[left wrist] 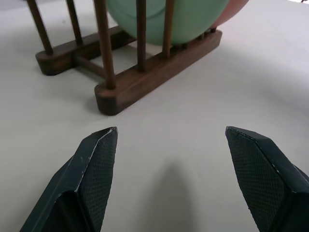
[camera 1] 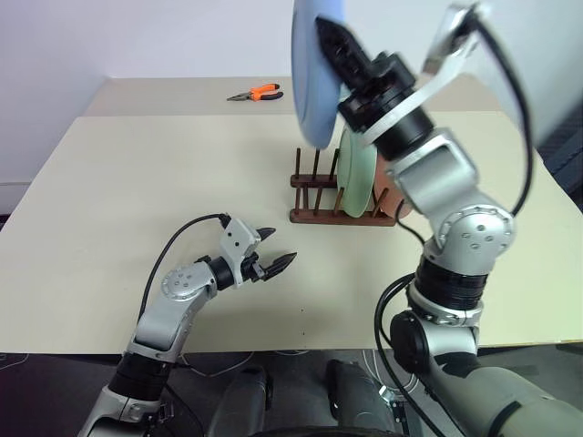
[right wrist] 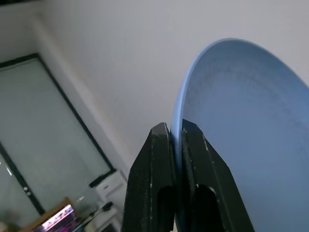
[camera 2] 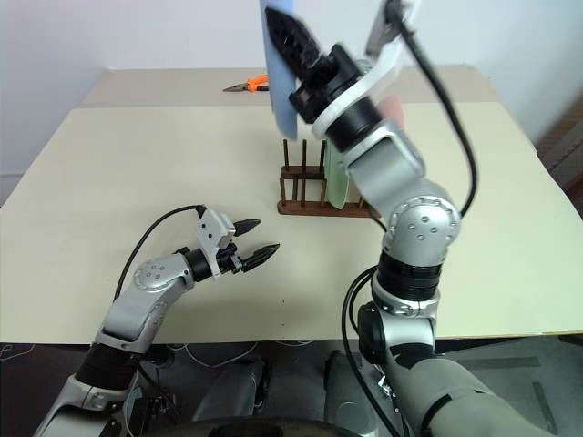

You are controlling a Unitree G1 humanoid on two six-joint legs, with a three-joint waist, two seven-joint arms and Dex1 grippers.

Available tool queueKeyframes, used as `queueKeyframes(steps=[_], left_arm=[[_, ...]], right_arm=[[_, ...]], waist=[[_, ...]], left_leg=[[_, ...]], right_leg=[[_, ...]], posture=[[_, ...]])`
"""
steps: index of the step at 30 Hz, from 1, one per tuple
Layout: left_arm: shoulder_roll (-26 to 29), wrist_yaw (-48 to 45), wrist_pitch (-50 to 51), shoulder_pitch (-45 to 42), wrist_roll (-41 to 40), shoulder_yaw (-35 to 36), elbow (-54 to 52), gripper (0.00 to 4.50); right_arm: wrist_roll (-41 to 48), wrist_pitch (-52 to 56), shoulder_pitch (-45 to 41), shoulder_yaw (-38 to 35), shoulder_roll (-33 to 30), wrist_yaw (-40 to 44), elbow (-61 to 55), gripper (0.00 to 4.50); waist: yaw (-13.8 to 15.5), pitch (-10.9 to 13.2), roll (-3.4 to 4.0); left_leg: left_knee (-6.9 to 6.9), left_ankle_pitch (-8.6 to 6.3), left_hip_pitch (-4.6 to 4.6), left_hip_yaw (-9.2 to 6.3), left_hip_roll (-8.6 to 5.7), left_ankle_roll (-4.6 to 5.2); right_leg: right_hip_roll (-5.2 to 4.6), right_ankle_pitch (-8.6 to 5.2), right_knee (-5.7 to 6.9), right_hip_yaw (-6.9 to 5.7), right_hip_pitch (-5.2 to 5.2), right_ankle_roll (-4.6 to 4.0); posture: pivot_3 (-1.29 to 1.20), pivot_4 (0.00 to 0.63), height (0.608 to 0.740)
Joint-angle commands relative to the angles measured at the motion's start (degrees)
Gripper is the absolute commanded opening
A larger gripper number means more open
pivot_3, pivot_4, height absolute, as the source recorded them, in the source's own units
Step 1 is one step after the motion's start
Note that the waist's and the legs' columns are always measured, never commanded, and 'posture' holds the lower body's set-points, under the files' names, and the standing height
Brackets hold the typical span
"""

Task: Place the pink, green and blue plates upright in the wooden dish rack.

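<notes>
the wooden dish rack [camera 1: 342, 193] stands on the tabletop [camera 1: 137, 200], well toward its middle. a green plate [camera 1: 357, 173] already sits upright between the rack's pegs, and a pink plate [camera 1: 387, 193] stands just behind it, on the rack's right end; the pegs at the rack's left end are free.

the right gripper [camera 1: 330, 41] is raised above the rack, clenched on the rim of the blue plate [camera 1: 314, 73], one black finger on each face of it. the plate hangs edge-on, roughly upright, over the rack's free left pegs and clear of them.

the left gripper [camera 1: 273, 259] hovers low over the tabletop in front of the rack, a little to its left, pointing at the rack's near end. its two fingers [left wrist: 94, 169] stand wide apart with nothing between them.

orange-handled pliers [camera 1: 257, 93] lie far behind the rack, toward the tabletop's back edge.
</notes>
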Motion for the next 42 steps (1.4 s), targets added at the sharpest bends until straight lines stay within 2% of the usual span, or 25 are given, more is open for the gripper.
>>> queueKeyframes(steps=[1, 11, 12, 13, 16, 19, 22, 24, 26, 30, 33, 34, 36, 38, 42], left_arm=[[0.54, -1.11, 0.01, 1.02, -1.49, 1.11, -3.94, 3.69], [2.56, -3.82, 0.13, 2.35, -3.1, 2.68, -6.29, 3.69], [2.58, -3.88, -0.1, 2.34, -3.11, 2.69, -6.38, 3.69], [2.5, -3.76, -0.45, 2.32, -3.01, 2.71, -6.41, 3.69], [2.29, -3.38, -0.83, 2.32, -2.75, 2.73, -6.55, 3.69], [2.21, -3.02, -0.96, 2.33, -2.41, 2.62, -6.58, 3.69], [2.37, -2.7, -1.49, 2.39, -1.79, 2.61, -6.16, 3.69], [2.53, -2.44, -1.98, 2.44, -1.38, 2.73, -5.86, 3.69], [2.82, -1.56, -2.84, 2.31, -0.51, 3.65, -4.48, 3.69], [4.86, -1.08, -4.5, 2.86, 0.07, 7.01, -1.77, 3.69], [6.17, -0.31, -6.72, 3.81, 0.89, 9.74, 1.28, 3.69], [6.49, 0.03, -7.12, 4.08, 1.02, 10.75, 2.18, 3.69], [7.78, -0.35, -8.49, 4.93, 1.4, 12.44, 4.06, 3.69], [8.59, -0.46, -9.44, 5.41, 1.88, 13.06, 5.06, 3.69], [8.82, 0.19, -10.43, 5.21, 2.16, 13.76, 5.94, 3.69]], right_arm=[[1.53, -0.42, 1.07, 0.61, 1.8, -3.28, -0.6, 0.02], [-0.77, 0.76, 2.35, 1.48, 2.54, -6.45, 7.0, 0.02], [-0.82, 0.97, 2.05, 1.26, 2.47, -6.57, 7.98, 0.67], [-1.76, 1.06, 1.7, 1.39, 1.98, -6.43, 8.43, 0.92], [-7.37, 0.34, 0.5, 3.57, -0.98, -3.53, 7.38, 2.28], [-12.72, -0.44, -0.05, 6.09, -5.06, 0.66, 3.88, 2.28], [-21.22, -2.27, 0.6, 10.09, -15.33, 9.72, -4.26, 2.28], [-23.86, -3.65, 1.96, 10.42, -20.49, 14.6, -8.13, 2.28], [-23.4, -3.95, 6.32, 7.06, -27.24, 21.07, -11.85, 2.28], [-16.07, -1.48, 21.5, -8.03, -37.6, 30.32, -13.69, 2.28], [-15.98, -1.65, 32.81, -16.93, -41.33, 35.15, -11.01, 3.1], [-17.25, -2.21, 36.27, -19.12, -42.13, 36.38, -9.9, 3.55], [-24.23, -5.74, 43.1, -19.78, -43.58, 38.04, -8.62, 4.46], [-29.11, -8.69, 48.04, -19.02, -44.29, 40.21, -6.36, 4.46], [-37.12, -14.56, 51.19, -15.76, -44.43, 42.94, -1.31, 4.46]], waist=[[-0.46, 0.0, 0.01], [-0.84, -0.03, 0.05], [-0.85, -0.03, 0.05], [-0.85, -0.03, 0.05], [-0.75, -0.02, 0.06], [-0.76, -0.02, 0.06], [-0.6, -0.02, 0.06], [-0.56, -0.04, 0.02], [-0.56, -0.07, -0.02], [0.2, -0.14, -0.17], [0.25, -0.11, -0.1], [0.42, -0.12, -0.11], [0.67, -0.14, -0.14], [0.73, -0.15, -0.12], [0.77, -0.14, -0.1]], left_leg=[[0.0, 0.0, 0.0, 0.0, 0.0, 0.0], [-0.05, 0.0, 0.03, 0.06, 0.05, 0.01], [-0.04, 0.0, 0.03, 0.06, 0.05, 0.01], [-0.04, 0.0, 0.03, 0.06, 0.05, 0.01], [-0.04, 0.0, 0.01, 0.07, 0.05, 0.01], [-0.04, 0.0, 0.01, 0.08, 0.05, 0.01], [-0.04, 0.0, -0.01, 0.08, 0.04, 0.01], [-0.03, 0.0, -0.04, 0.09, 0.03, 0.01], [-0.04, 0.0, -0.01, 0.1, 0.04, 0.01], [0.01, -0.01, 0.0, -0.03, 0.04, 0.02], [0.01, -0.02, 0.04, 0.18, 0.04, 0.04], [0.01, -0.02, 0.05, 0.2, 0.06, 0.04], [0.0, -0.02, 0.07, 0.19, 0.07, 0.05], [0.01, -0.03, 0.07, 0.23, 0.07, 0.04], [0.07, -0.03, 0.07, 0.31, 0.07, 0.04]], right_leg=[[0.0, 0.0, 0.0, 0.0, 0.0, 0.0], [0.11, 0.02, 0.14, 0.04, -0.13, -0.04], [0.11, 0.02, 0.14, 0.04, -0.13, -0.04], [0.11, 0.02, 0.14, 0.05, -0.13, -0.04], [0.11, 0.02, 0.13, 0.05, -0.14, -0.04], [0.11, 0.02, 0.12, 0.06, -0.14, -0.03], [0.11, 0.02, 0.11, 0.05, -0.14, -0.03], [0.1, 0.01, 0.04, 0.05, -0.12, -0.01], [0.1, 0.0, 0.0, 0.04, -0.06, 0.0], [0.04, -0.12, -0.22, -0.1, 0.2, -0.11], [-0.05, -0.13, -0.21, 0.02, 0.19, -0.12], [-0.04, -0.13, -0.21, 0.02, 0.17, -0.12], [-0.03, -0.14, -0.2, -0.01, 0.19, -0.11], [-0.02, -0.16, -0.2, 0.0, 0.17, -0.08], [-0.06, -0.26, -0.2, 0.08, 0.17, 0.06]], posture=[[0.0, 0.15, 0.74], [0.0, 0.15, 0.74], [0.0, 0.15, 0.74], [0.0, 0.15, 0.74], [0.0, 0.15, 0.74], [0.0, 0.15, 0.74], [0.0, 0.15, 0.74], [0.0, 0.15, 0.74], [0.0, 0.15, 0.74], [0.0, 0.15, 0.74], [0.0, 0.15, 0.74], [0.0, 0.15, 0.74], [0.0, 0.15, 0.74], [0.0, 0.15, 0.74], [0.0, 0.15, 0.74]])
